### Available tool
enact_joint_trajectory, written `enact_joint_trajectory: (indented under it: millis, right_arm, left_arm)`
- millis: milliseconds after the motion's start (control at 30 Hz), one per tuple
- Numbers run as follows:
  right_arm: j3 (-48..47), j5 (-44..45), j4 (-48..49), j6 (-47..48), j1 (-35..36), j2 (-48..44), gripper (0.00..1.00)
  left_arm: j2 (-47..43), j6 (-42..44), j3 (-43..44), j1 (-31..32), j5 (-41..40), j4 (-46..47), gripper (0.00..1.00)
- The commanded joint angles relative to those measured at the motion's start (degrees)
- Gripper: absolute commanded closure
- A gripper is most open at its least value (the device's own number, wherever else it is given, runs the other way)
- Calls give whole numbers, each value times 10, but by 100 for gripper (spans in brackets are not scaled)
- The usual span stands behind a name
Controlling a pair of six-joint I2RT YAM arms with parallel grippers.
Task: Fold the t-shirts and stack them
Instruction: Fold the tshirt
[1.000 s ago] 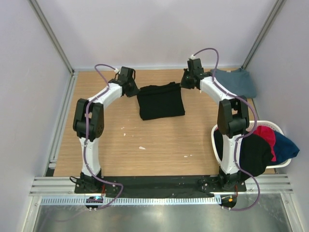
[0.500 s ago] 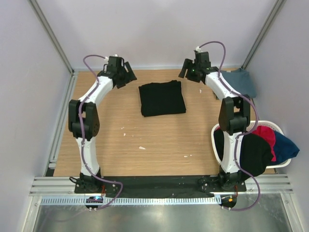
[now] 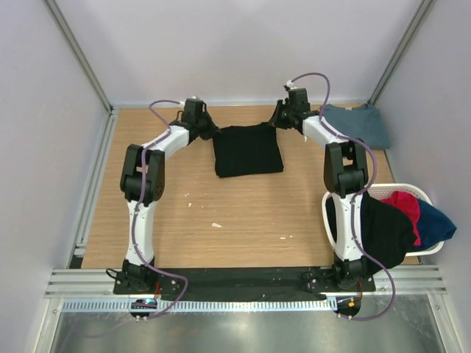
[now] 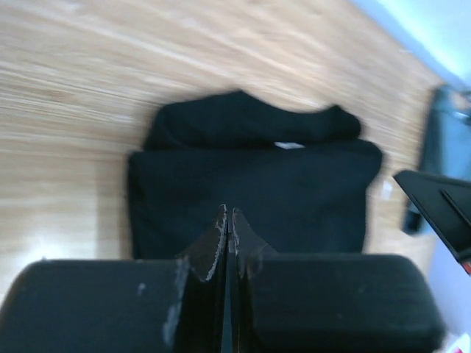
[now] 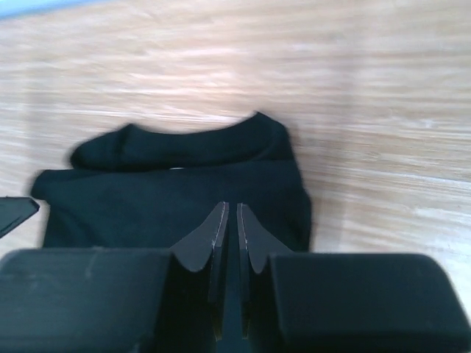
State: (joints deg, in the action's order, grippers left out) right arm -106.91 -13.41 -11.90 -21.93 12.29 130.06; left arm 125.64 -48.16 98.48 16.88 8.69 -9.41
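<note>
Right now I have both claws at the far end of the table (image 3: pixel 221 228), one on each side of the folded black t-shirt (image 3: pixel 247 151). My left gripper (image 3: pixel 208 132) sits at the shirt's far-left corner. In its wrist view the two fingers (image 4: pixel 213 246) press flat together, and the black t-shirt (image 4: pixel 250 184) lies just beyond and below their tips, collar on the far side. I see no cloth between them.

My right gripper (image 3: pixel 280 120) sits at the shirt's far-right corner. From its own camera the right gripper (image 5: pixel 229 211) shows its fingers nearly together, with only a thin dark slit between them. The black t-shirt (image 5: pixel 169 191) spreads ahead of the tips and off to their left. Whether any fabric is pinched there I cannot tell.

Beyond the right claw's outer side, near the far-right corner, lies the slate-blue t-shirt (image 3: pixel 360 125). Well behind that claw, beside its arm's base, a white basket (image 3: pixel 401 188) holds another black shirt (image 3: pixel 383 232), a magenta-red shirt (image 3: pixel 405 206) and a blue shirt (image 3: pixel 436 224).
</note>
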Motion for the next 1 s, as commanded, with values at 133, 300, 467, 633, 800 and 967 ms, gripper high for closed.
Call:
enact_joint_trajectory:
  millis: [133, 300, 467, 633, 800, 967]
  right_arm:
    - [-53, 22, 4, 23, -1, 70, 84]
    - [-40, 29, 4, 23, 0, 76, 82]
    - [-60, 23, -27, 33, 0, 38, 71]
    - [-54, 19, -94, 18, 1, -61, 16]
    - [73, 36, -116, 2, 4, -175, 0]
    - [194, 66, -146, -9, 4, -247, 0]
  left_arm:
    - [88, -22, 79, -10, -43, 35, 100]
    - [128, -29, 124, -20, -44, 11, 100]
    - [133, 12, 155, -24, 10, -2, 95]
    - [55, 104, 178, -23, 48, -75, 27]
    - [-96, 154, 57, -23, 39, -132, 3]
    - [-287, 128, -131, -23, 13, -169, 0]
